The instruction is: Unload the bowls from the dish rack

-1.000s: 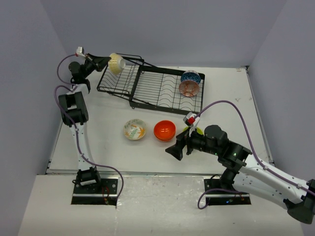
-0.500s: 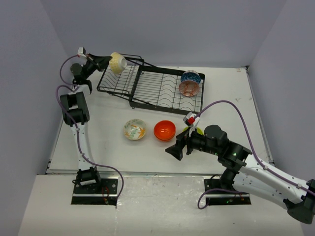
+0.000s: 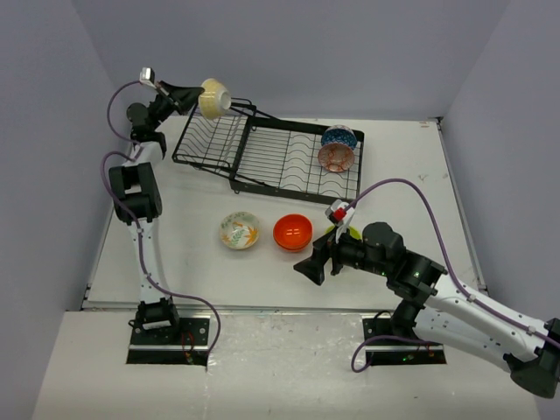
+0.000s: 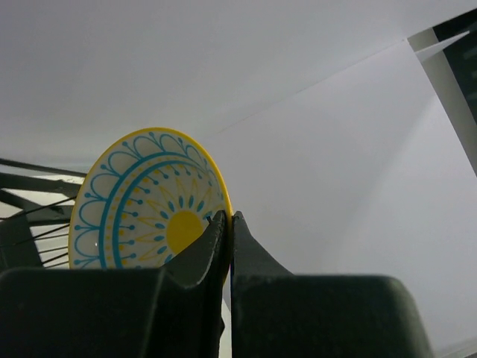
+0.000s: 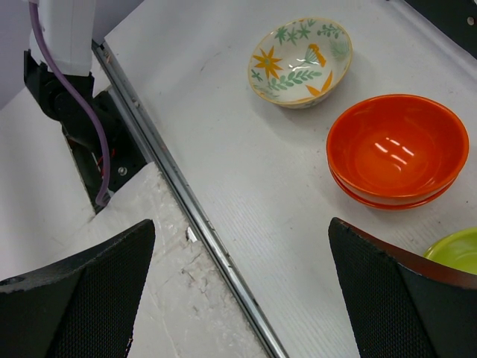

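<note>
- Lime green bowl: cut off by frame edge, right of right pincer; overhead, mostly hidden behind same arm.
- Yellow-rimmed bowl: lower part hidden behind left pincer, clamped on rim.
- Dish rack: few wires only, left of left pincer, cut off.
- Blue bowl, pinkish bowl: patterns too small to read.

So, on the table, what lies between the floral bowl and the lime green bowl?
The orange-red bowl sits between the floral bowl and the lime green bowl; the right wrist view shows this clearly.
</note>
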`<state>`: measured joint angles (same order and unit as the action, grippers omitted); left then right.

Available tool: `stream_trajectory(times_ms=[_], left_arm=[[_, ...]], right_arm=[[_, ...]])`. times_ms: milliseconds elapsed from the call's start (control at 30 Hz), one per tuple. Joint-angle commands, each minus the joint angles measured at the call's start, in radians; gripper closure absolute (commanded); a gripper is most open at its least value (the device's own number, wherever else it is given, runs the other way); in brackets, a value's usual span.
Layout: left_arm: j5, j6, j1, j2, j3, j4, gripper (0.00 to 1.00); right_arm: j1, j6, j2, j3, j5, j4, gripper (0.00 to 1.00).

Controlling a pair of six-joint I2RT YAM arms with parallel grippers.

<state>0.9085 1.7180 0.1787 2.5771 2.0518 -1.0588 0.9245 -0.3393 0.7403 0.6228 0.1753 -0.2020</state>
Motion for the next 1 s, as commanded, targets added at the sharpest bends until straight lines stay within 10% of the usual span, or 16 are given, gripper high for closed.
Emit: stream_trajectory(times_ms=[0, 467, 967], left_arm=[[0.019, -0.035, -0.024, -0.179, 0.015, -0.092, 1.0], [-0.04, -0.11, -0.053, -0.716, -0.679, -0.265, 1.0], [-0.157, -0.576, -0.071, -1.515, -1.347, 0.198, 1.0]], right_arm=[[0.004, 0.008, -0.009, 0.028, -0.022, 0.044, 0.01], [0.005, -0.006, -0.062, -0.005, -0.063, 0.079, 0.01], [0.004, -0.006, -0.114, -0.02, -0.103, 0.073, 0.01]])
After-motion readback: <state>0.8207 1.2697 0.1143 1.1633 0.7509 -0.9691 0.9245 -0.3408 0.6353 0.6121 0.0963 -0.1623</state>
